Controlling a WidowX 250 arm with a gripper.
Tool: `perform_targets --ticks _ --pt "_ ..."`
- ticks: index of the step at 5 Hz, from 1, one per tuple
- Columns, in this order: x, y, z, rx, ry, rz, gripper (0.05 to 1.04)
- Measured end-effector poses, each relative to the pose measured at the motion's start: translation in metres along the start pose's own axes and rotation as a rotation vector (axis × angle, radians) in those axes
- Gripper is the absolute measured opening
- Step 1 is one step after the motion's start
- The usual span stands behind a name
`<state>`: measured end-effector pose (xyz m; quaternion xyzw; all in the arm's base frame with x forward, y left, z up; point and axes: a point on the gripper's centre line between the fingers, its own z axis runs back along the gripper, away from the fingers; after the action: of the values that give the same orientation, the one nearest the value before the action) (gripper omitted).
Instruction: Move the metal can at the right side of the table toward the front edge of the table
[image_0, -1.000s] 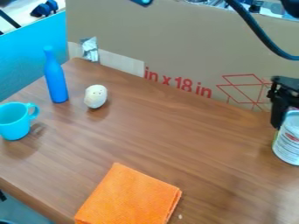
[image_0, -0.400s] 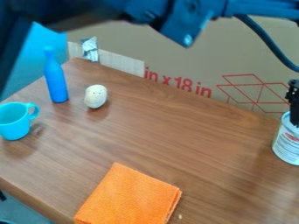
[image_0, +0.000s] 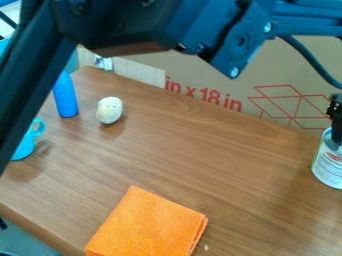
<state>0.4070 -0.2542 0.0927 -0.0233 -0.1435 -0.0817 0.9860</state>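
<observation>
Upright on the table (image_0: 200, 165), the can (image_0: 327, 167) presents its rim to your gripper (image_0: 338, 142), poised there; open or closed, you cannot tell.

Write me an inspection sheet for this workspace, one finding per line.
Surface: brown wood-grain table, with a small pale speck by the cloth.
Thing at the gripper: white-labelled cylindrical can, upright, cut off by the right edge of the view.
Clutter: folded orange cloth; white speckled egg-shaped object; blue bottle, upright; turquoise mug, both partly hidden behind the black robot arm.
Gripper: black gripper, at the can's top; grip cannot be judged.
Cables: thick dark cable curving down in front of the cardboard, at upper right.
Surroundings: brown cardboard panel with red print behind the table; crumpled silvery piece at its left.
</observation>
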Motion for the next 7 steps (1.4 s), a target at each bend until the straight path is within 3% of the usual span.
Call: perform_targets --ticks 2,3,4,7 --pt "-0.016 0.004 -0.004 0.059 0.077 0.002 1.001" --pt "-0.042 0.006 0.003 0.076 0.134 0.036 1.001" --pt "-0.067 0.003 0.009 0.08 0.183 0.045 1.001" --pt "-0.126 -0.011 0.053 0.032 0.21 0.08 1.001"
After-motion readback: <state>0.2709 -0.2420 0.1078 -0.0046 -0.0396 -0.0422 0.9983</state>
